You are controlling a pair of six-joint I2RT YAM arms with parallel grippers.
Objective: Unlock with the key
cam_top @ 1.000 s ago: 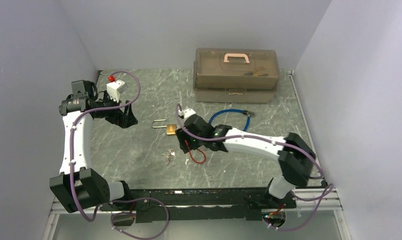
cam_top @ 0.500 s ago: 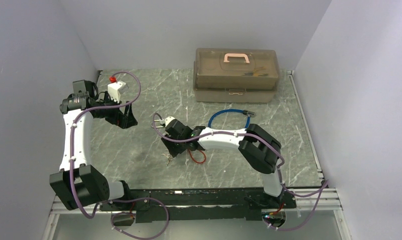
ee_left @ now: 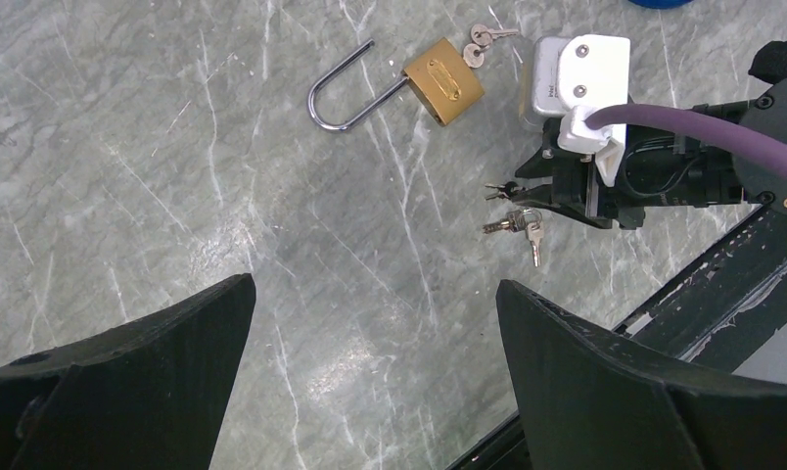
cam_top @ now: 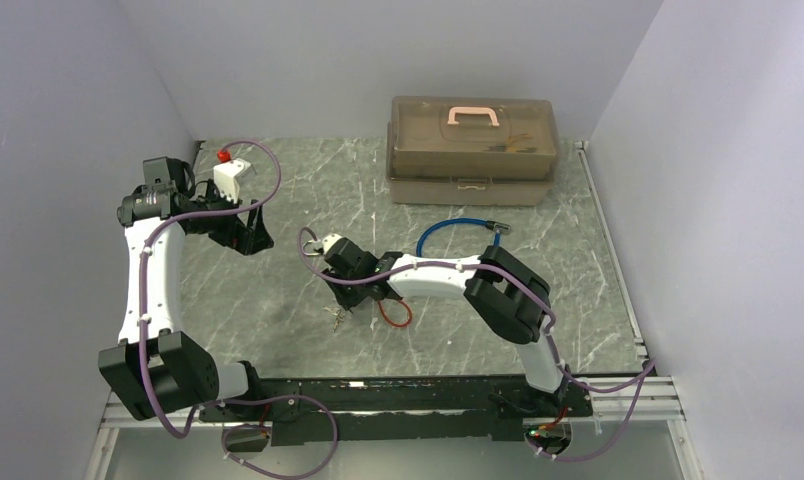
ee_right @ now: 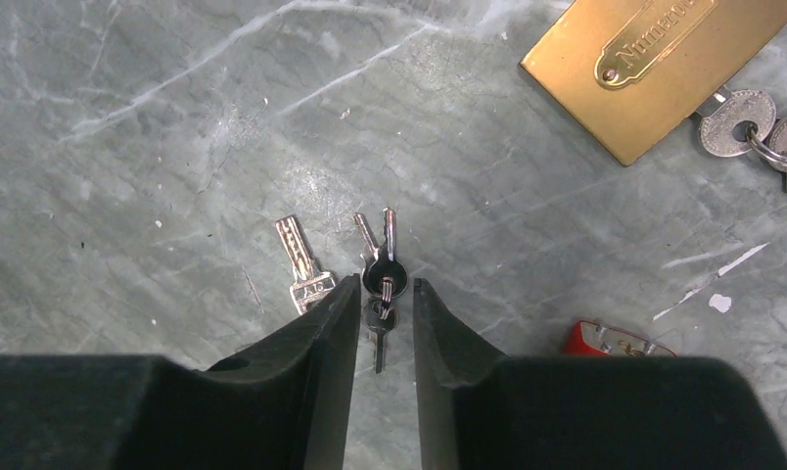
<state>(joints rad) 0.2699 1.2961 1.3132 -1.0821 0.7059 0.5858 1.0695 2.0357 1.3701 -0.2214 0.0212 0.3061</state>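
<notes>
A brass padlock (ee_left: 444,80) with a steel shackle lies flat on the marble table, a small ring of keys (ee_left: 483,39) beside it. It also shows in the right wrist view (ee_right: 654,59); in the top view my right arm hides it. A second key bunch (ee_right: 380,279) lies nearer the front, also seen in the left wrist view (ee_left: 517,223). My right gripper (ee_right: 385,284) is low over it, jaws closed in on its black key head. A silver key (ee_right: 306,269) lies just left of the fingers. My left gripper (ee_left: 375,284) hangs open and empty at the left (cam_top: 246,235).
A brown toolbox (cam_top: 472,150) with a pink handle stands at the back. A blue cable loop (cam_top: 458,228) lies behind my right arm. A red cable loop (cam_top: 396,315) lies just right of the key bunch. The table's front rail (ee_left: 722,294) is close by.
My right arm swung left from beside the padlock and came down over the key bunch, its elbow folding in. The left arm has hardly moved.
</notes>
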